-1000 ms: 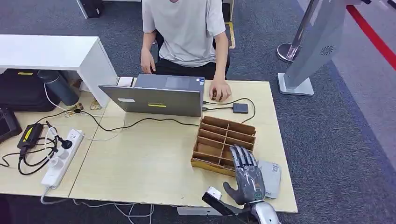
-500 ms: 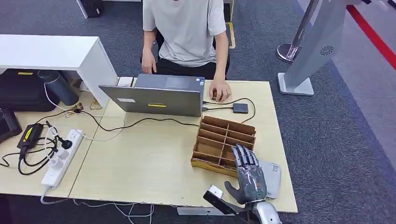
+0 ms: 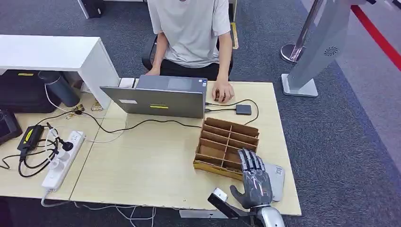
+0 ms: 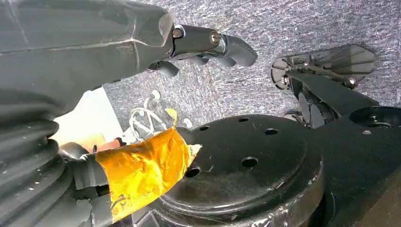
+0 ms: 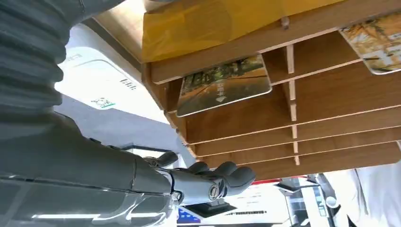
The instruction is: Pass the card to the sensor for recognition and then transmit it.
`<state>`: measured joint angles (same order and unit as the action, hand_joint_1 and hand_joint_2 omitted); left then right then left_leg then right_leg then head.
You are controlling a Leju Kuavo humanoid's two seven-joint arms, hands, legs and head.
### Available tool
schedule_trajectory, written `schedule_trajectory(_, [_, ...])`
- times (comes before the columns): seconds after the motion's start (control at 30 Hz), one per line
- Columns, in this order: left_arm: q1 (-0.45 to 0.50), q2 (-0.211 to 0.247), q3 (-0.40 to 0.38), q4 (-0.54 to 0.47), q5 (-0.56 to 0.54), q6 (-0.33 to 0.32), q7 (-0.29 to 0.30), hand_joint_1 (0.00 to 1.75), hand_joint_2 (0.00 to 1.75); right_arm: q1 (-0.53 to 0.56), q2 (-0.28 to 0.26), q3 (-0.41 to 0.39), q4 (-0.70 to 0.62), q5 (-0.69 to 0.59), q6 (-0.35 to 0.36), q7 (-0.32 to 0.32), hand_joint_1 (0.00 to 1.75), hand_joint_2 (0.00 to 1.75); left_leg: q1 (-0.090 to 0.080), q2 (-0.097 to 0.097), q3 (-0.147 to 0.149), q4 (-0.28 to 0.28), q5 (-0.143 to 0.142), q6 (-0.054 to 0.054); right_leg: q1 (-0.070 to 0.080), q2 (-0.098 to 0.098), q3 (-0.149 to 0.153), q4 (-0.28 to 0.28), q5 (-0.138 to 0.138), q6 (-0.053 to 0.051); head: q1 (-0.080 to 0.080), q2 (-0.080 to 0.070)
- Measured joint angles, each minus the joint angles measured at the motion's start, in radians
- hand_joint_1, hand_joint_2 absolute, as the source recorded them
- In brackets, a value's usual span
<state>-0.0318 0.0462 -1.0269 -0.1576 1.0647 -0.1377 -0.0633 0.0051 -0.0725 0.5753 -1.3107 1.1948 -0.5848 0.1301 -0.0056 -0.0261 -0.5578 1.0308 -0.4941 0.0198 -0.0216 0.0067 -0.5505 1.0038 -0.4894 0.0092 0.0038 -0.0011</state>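
Card [image 5: 222,85] lying in the wooden rack's [image 5: 302,118] nearest slot, upper middle of right wrist frame; fingers [image 5: 213,177] below, spread, holding nothing. Head frame: right hand [image 3: 255,182] lower right, over tabletop [image 3: 156,161] beside rack. Left wrist frame: left hand [image 4: 203,42] upper left, grip unclear.

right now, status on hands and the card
Right robot hand open, empty, hovering at the wooden organizer's near edge. Left robot hand down by the floor, empty. Card lying in its slot, ungrasped. Nothing blocking.
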Motion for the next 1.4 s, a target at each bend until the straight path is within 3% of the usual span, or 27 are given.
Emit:
schedule_trajectory(0.13, [0.0, 0.0, 0.0, 0.0, 0.001, 0.0, 0.0, 0.0, 1.75, 0.002, 0.0, -0.003, -0.003, 0.0, 0.0, 0.0, 0.0, 1.75, 0.0, 0.0, 0.0, 0.0, 0.0, 0.0, 0.0, 0.0, 0.0, 0.0, 0.0, 0.0, 0.0, 0.0])
schedule_trajectory(0.17, [0.0, 0.0, 0.0, 0.0, 0.001, 0.0, 0.0, 0.0, 1.75, 0.004, 0.0, -0.003, -0.005, 0.0, 0.0, 0.0, 1.75, 1.75, 0.0, 0.0, 0.0, 0.0, 0.0, 0.0, 0.0, 0.0, 0.0, 0.0, 0.0, 0.0, 0.0, 0.0])
schedule_trajectory(1.2, [0.0, 0.0, -0.001, 0.0, 0.004, -0.002, 0.0, 0.0, 1.75, -0.001, 0.0, -0.009, 0.026, -0.039, -0.021, -0.021, 1.75, 1.75, 0.0, 0.0, 0.001, 0.0, 0.0, 0.0, 0.0, 0.0, 0.001, 0.0, 0.0, 0.0, 0.0, 0.0])
schedule_trajectory(1.4, [0.0, 0.0, -0.014, 0.0, -0.008, 0.024, -0.017, 0.0, 1.75, 0.0, 0.0, -0.009, 0.026, -0.041, -0.021, -0.021, 1.75, 1.75, 0.0, 0.0, 0.001, 0.0, 0.0, 0.0, 0.0, 0.0, 0.001, 0.0, 0.0, 0.0, 0.0, 0.0])
